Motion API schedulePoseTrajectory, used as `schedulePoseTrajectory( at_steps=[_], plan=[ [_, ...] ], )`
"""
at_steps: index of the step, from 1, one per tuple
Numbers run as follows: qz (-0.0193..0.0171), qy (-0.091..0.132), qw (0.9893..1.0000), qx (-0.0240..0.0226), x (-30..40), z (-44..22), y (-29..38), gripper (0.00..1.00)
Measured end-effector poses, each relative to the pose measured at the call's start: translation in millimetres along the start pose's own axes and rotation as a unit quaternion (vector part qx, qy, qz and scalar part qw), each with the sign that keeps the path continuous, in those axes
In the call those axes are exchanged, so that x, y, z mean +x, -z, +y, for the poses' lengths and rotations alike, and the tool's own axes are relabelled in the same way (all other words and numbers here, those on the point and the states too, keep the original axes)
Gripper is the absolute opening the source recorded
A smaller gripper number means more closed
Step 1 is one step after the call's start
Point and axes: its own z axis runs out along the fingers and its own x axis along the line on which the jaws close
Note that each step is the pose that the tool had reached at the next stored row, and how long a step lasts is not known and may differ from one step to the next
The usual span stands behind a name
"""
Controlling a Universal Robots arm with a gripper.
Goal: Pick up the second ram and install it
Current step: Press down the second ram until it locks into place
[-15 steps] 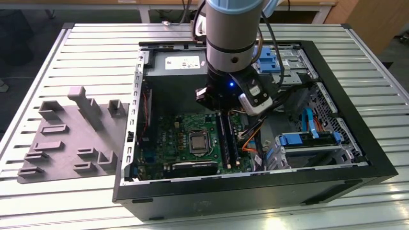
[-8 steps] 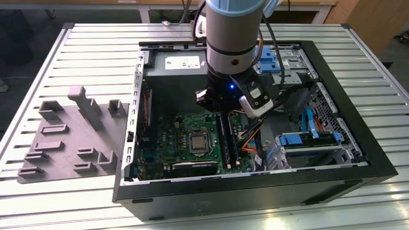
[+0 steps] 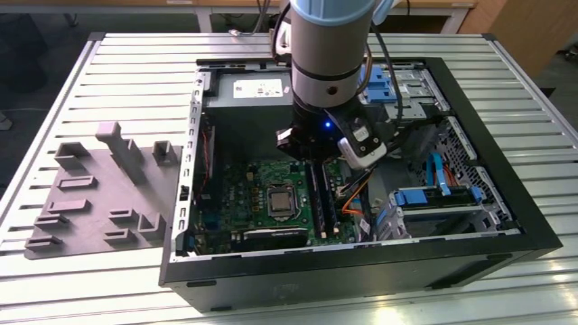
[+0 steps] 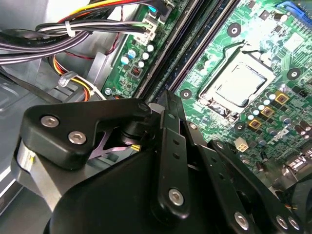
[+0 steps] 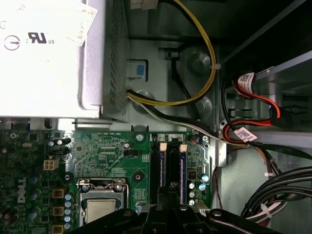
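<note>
1. One arm, jaws (image 5: 168,213) low inside one open case (image 3: 318,265) on the bench (image 3: 135,68).
2. Jaws right above two slots (image 5: 157,170); clenched on nothing.
3. Ram: can't make it out.

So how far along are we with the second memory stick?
Pickup looks past: the black gripper sits inside the open black computer case, away from the grey plastic fixture. Now: it hangs empty right over the long black memory slots on the green motherboard. Left: I can't confirm that the stick is seated.
</note>
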Motion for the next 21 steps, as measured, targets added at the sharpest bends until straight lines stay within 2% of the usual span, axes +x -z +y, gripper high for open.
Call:
schedulePoseTrajectory(
  at_steps=[21],
  plan=[
    [0.0, 0.0, 1.0, 0.0, 2.4, -12.7, 0.8, 0.11]
  ],
)
